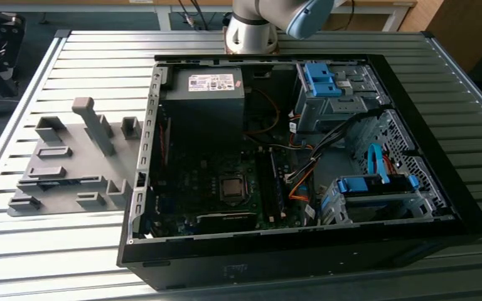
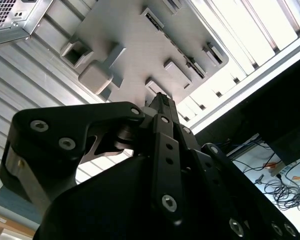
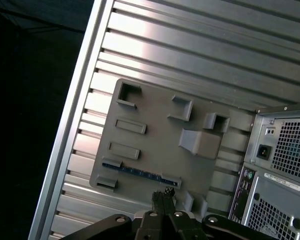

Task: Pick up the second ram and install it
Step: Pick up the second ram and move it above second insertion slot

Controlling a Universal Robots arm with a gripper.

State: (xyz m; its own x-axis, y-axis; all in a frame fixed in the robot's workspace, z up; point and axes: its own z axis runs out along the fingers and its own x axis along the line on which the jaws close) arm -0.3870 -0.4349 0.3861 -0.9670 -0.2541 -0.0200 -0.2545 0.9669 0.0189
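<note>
**A:** Looking for the second ram (image 3: 140, 174), where does it sit?

**B:** It stands on edge in a long slot of the grey fixture plate (image 3: 155, 135). The plate lies on the ribbed tabletop (image 3: 190, 40), to the exterior view's left of the open computer case (image 1: 308, 263). I'd say the slot holds it upright so its top edge is free to pinch.

**A:** And the end effector (image 3: 160, 194)?

**B:** In the first wrist view its fingers are narrow, pressed together, holding nothing. It hangs above the plate near one end of the stick, apparently clear of it.

**A:** So nothing is picked up?

**B:** I judge not; the ram rests in its slot.
</note>
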